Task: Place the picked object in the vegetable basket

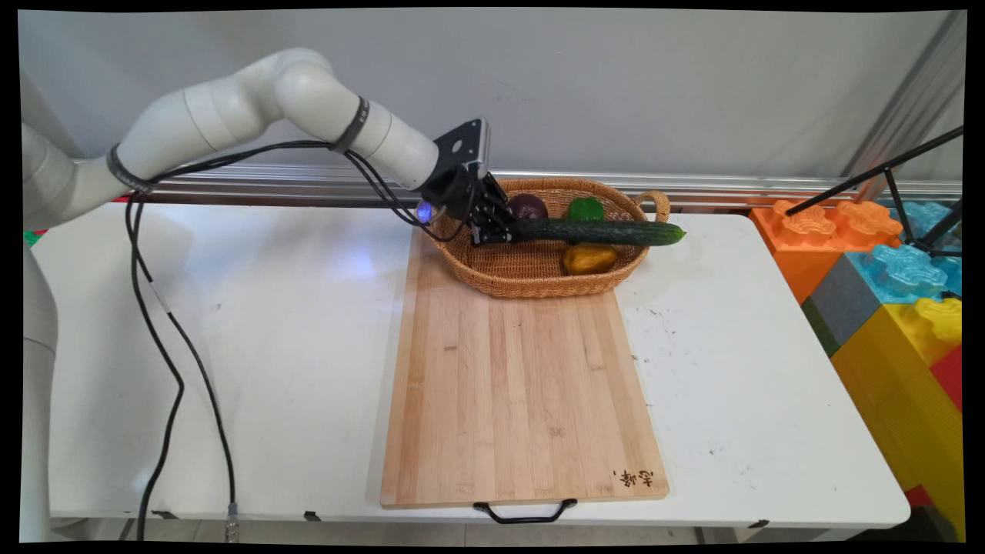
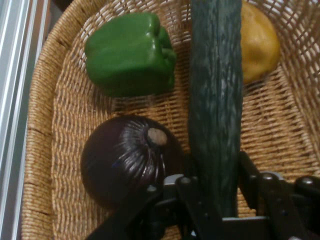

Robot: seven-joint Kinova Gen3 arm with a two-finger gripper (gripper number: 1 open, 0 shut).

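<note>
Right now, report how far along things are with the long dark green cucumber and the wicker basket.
Done: the black gripper is shut on the long dark green cucumber, which sticks out past the oval wicker basket's rim. Left inside: purple onion, green pepper, yellow pepper. The wooden cutting board carries only the basket.

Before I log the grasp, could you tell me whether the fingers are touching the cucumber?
Touching: in the hand view the fingers close against both sides of the cucumber.

Wooden cutting board [image 1: 523,392] on white table [image 1: 308,323]; colourful large toy blocks [image 1: 893,300] at right.
</note>
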